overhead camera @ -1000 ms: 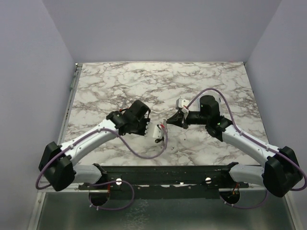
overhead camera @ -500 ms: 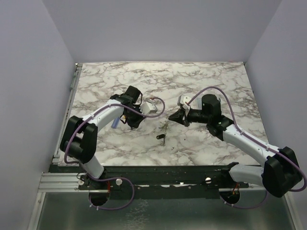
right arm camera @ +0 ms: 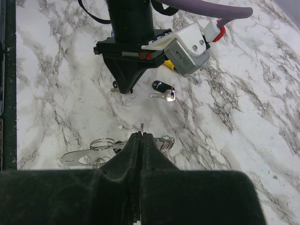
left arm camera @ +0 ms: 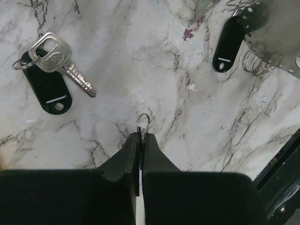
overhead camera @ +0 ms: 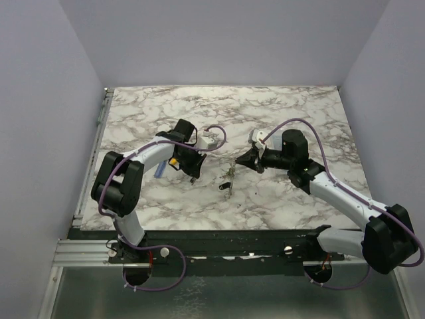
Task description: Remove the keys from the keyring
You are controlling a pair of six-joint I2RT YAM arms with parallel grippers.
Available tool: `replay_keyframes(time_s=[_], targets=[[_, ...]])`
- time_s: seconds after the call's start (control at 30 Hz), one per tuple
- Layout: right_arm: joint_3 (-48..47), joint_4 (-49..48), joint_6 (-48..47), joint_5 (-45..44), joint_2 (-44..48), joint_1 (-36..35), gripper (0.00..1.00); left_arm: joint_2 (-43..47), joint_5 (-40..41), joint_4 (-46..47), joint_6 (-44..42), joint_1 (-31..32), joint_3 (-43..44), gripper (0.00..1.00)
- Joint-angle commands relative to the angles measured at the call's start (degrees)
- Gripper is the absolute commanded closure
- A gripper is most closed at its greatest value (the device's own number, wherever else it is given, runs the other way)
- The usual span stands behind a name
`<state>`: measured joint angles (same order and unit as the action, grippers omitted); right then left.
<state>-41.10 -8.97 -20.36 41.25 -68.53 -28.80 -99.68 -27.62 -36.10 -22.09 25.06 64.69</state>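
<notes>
The high rear camera looked down on the whole tabletop (overhead camera: pixel 285 106), while both close wrist cameras shared the black-tagged key (left arm camera: pixel 55 60).

The table (overhead camera: pixel 285 113) in front of me is white marble with grey-brown veins. On my left side a silver key (left arm camera: pixel 60 60) lies flat on it, threaded on a thin ring with a black tag (left arm camera: pixel 47 88) that sits partly under the key's head. Well apart from those, nearer the middle, is a second black tag (left arm camera: pixel 228 43) beside a cluster of wire rings (left arm camera: pixel 255 63) and a flat metal plate (right arm camera: pixel 77 158). Whether that bunch rests fully on the surface I cannot tell. A yellow piece (overhead camera: pixel 172 161) and a blue stick (overhead camera: pixel 159 171) lie close together toward the left side.
</notes>
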Motion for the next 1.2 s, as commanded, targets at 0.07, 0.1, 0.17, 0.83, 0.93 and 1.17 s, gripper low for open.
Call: replay_keyframes(time_s=[0.07, 0.1, 0.17, 0.83, 0.93, 1.17], targets=[[0.2, -1.8, 1.0, -0.5, 0.7, 0.4, 1.00, -3.6, -1.5, 1.9, 3.2, -1.1, -0.9, 0.91], [0.2, -1.9, 1.0, -0.5, 0.6, 0.4, 1.00, -3.8, -1.2, 1.9, 3.4, -1.2, -0.8, 0.86], [0.1, -1.9, 1.5, -0.5, 0.5, 0.5, 0.99, -3.8, -0.8, 1.9, 3.6, -1.4, -0.7, 0.79], [1.5, -12.1, 24.5, -9.8, -4.6, 1.0, 0.99, 28.8, -7.6, 17.6, 16.4, 0.6, -12.0, 0.25], [2.1, -13.5, 28.9, -11.8, -4.2, 0.9, 1.00, 32.8, -1.4, 24.6, 21.3, 6.5, -15.6, 0.25], [2.0, -13.1, 31.9, -15.2, -4.2, 0.9, 0.99, 35.4, 9.7, 34.0, 29.2, 19.8, -22.7, 0.23]])
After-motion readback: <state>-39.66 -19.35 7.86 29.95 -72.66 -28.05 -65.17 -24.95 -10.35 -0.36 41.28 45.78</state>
